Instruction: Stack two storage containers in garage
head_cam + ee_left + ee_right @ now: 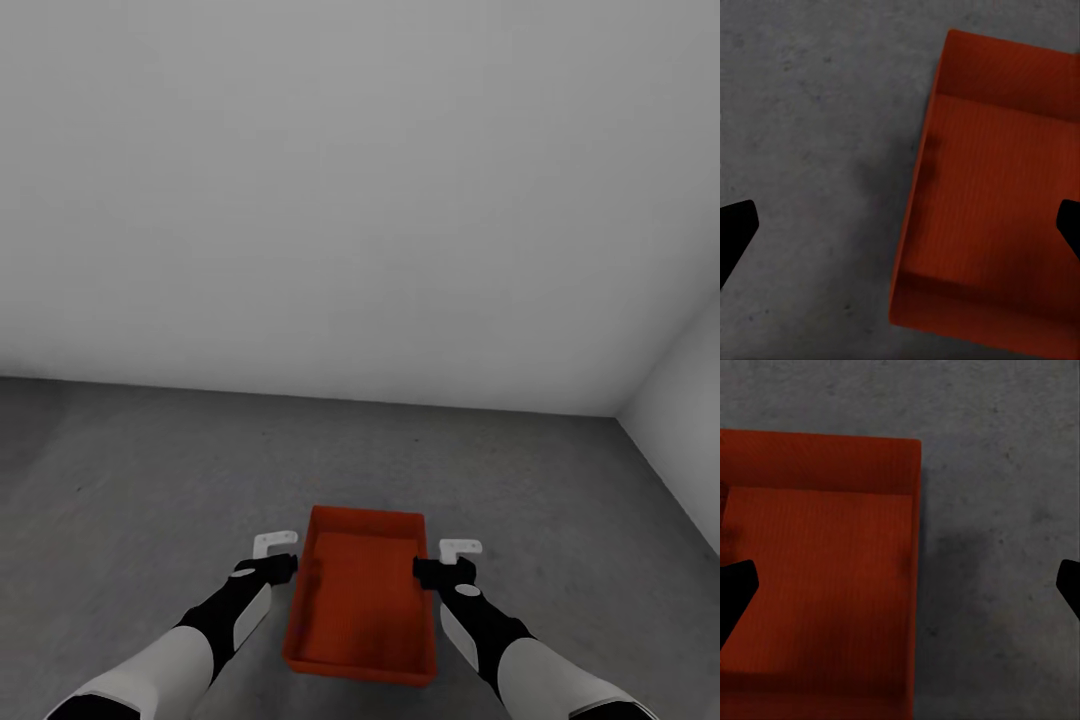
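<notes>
Dark grey concrete floor (pixel 150 480) apparently bears one orange-red container (pixel 362 600)

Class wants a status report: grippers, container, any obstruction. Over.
Left gripper and right gripper open, straddling the side walls. One orange-red container on grey concrete floor. Nothing in the way.

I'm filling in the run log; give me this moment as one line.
place: garage floor | container: on floor, between arms | left gripper: open, astride wall | right gripper: open, astride wall | stack: not yet

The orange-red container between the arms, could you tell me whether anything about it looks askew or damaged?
Nothing stands out. The container sits flat and upright on the grey floor, empty and intact, with both grippers open on either side of it.
</notes>
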